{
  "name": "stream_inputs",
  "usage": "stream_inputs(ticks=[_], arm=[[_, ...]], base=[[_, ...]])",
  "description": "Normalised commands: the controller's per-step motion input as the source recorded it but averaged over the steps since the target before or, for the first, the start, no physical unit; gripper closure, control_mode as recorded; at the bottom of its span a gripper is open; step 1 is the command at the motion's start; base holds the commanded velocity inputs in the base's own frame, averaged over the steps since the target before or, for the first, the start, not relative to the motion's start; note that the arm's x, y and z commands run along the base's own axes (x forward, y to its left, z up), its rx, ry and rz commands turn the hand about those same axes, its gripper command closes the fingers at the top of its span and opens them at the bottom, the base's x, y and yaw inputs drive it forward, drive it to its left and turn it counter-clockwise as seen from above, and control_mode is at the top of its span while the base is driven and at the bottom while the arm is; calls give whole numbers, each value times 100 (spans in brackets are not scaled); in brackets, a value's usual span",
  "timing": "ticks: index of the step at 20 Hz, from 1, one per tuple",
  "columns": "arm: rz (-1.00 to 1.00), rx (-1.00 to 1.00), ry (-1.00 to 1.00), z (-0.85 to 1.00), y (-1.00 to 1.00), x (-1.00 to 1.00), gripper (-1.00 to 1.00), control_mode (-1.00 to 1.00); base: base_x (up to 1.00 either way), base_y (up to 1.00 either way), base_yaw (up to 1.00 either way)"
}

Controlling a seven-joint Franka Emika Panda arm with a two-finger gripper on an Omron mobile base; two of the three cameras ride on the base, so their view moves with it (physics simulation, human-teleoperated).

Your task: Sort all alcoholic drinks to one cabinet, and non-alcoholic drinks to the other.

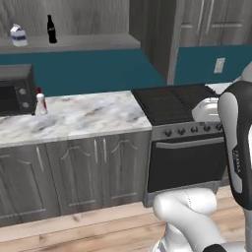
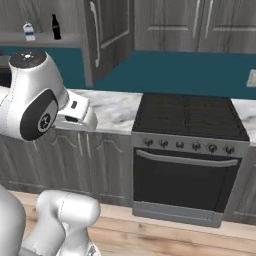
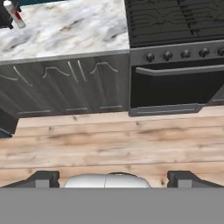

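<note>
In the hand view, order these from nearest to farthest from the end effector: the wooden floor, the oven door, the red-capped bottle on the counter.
From the end effector, whose jaws stand open:
1. Wooden floor, directly beyond the fingertips.
2. Oven door, upper right, above the floor.
3. Red-capped bottle, far upper left on the marble counter.

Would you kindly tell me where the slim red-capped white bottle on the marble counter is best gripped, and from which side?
Grip the slim red-capped white bottle around its mid-body from the front right. It stands upright beside the black microwave, which blocks its left side, so a level sideways approach suits.
</note>
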Motion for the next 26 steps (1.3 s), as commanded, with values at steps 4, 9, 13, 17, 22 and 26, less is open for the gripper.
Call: stream_inputs(ticks=[4, 9, 13, 17, 22, 26], arm=[[0, 0, 0, 0, 0, 0, -100, 100], [0, 0, 0, 0, 0, 0, -100, 100], [0, 0, 0, 0, 0, 0, -100, 100], [0, 0, 0, 0, 0, 0, -100, 100], [0, 0, 0, 0, 0, 0, -100, 100], [0, 0, 0, 0, 0, 0, -100, 100]], base=[[0, 100, 0], [2, 100, 0], [40, 99, 0], [59, 70, 0], [82, 47, 0], [84, 35, 0]])
